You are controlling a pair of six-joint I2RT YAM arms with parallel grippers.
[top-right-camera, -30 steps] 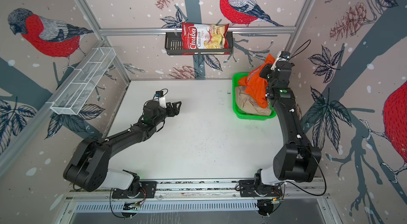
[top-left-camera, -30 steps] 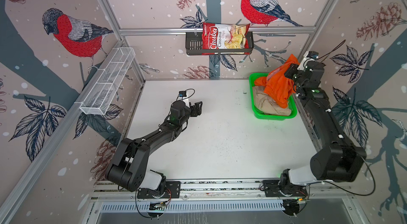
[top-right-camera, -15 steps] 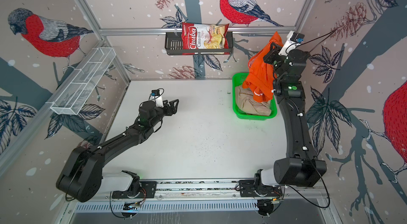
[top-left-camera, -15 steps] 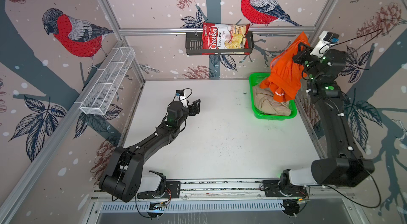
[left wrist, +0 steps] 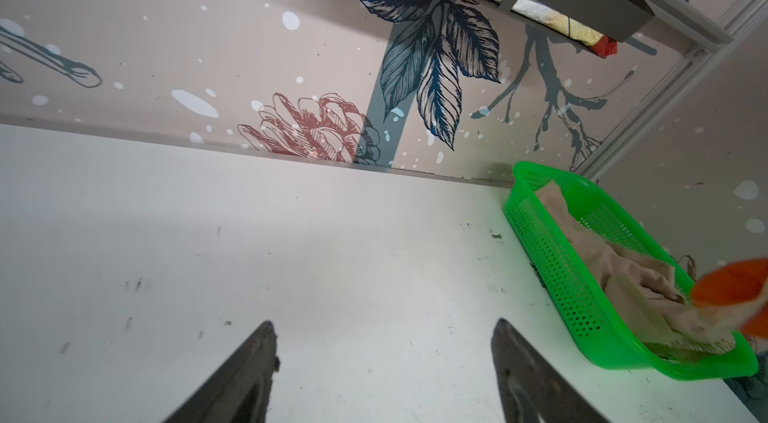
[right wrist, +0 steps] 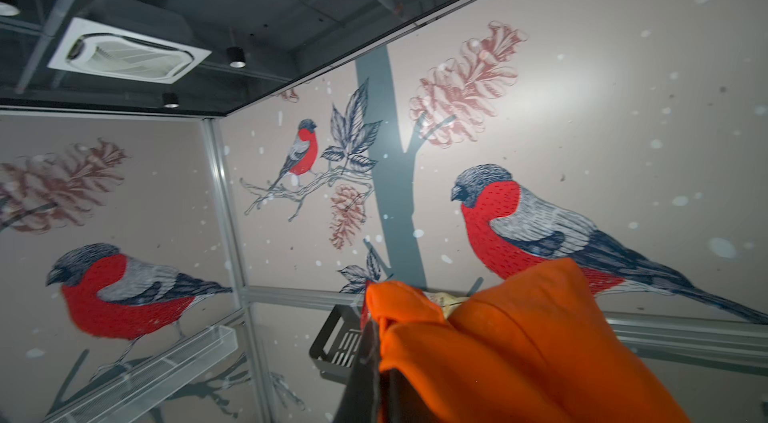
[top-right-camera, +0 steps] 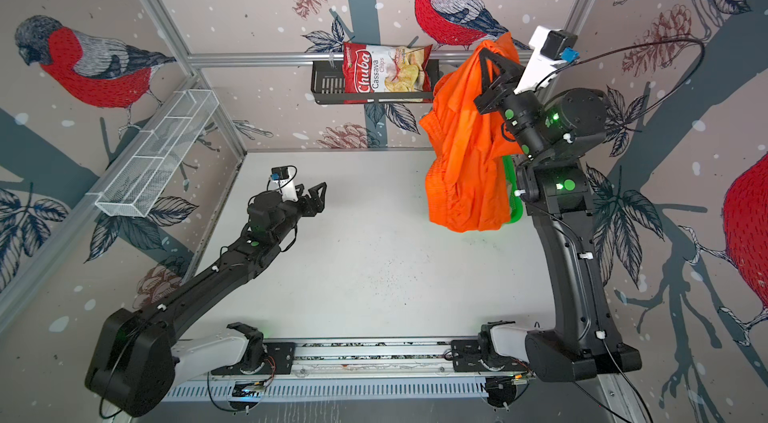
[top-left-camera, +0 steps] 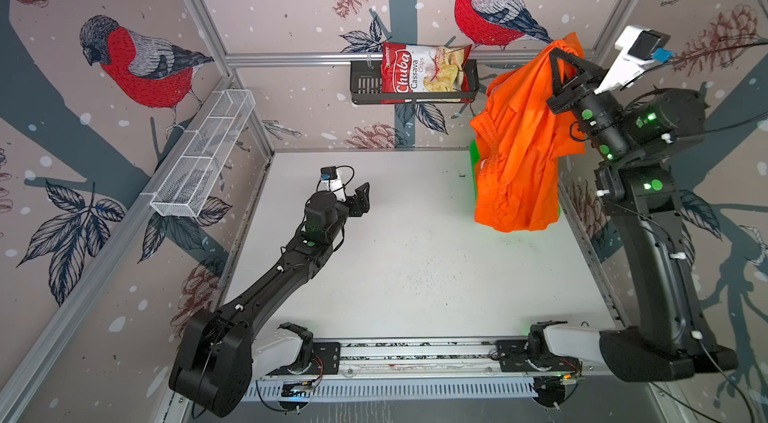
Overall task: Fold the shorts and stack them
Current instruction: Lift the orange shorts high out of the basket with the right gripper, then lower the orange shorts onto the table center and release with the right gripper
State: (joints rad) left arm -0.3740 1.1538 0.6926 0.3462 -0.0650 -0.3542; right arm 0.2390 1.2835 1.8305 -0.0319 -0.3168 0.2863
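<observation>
The right tool (top-left-camera: 556,54) is clamped shut on a bunch of cloth of the orange shorts (top-left-camera: 519,159), its jaws pinched together with the fabric gathered over and around them. It is raised high above the far right corner of the worktop (top-left-camera: 415,267) and tilted upward toward the back wall. The right wrist view shows the orange cloth (right wrist: 519,350) bunched tight against one dark finger (right wrist: 370,342); the second finger is hidden under the fabric. From the grip the shorts hang free in the air in loose folds, with the gathered waistband showing on the side toward the middle of the worktop and the lowest hem clear of the surface. Directly below them sits the green basket (left wrist: 548,259), against the back wall at the right. In both top views it is almost fully covered by the hanging cloth, with only slivers of green showing at its edges. The beige shorts (left wrist: 623,271) lie crumpled inside it, seen in the left wrist view. The left tool (top-left-camera: 362,198) is well apart, over the middle-left of the worktop, with jaws spread wide and nothing between them, facing the basket. On the back wall a black rack (top-left-camera: 365,84) holds a chips bag (top-left-camera: 424,74), and a white wire shelf (top-left-camera: 203,155) hangs on the left wall.
</observation>
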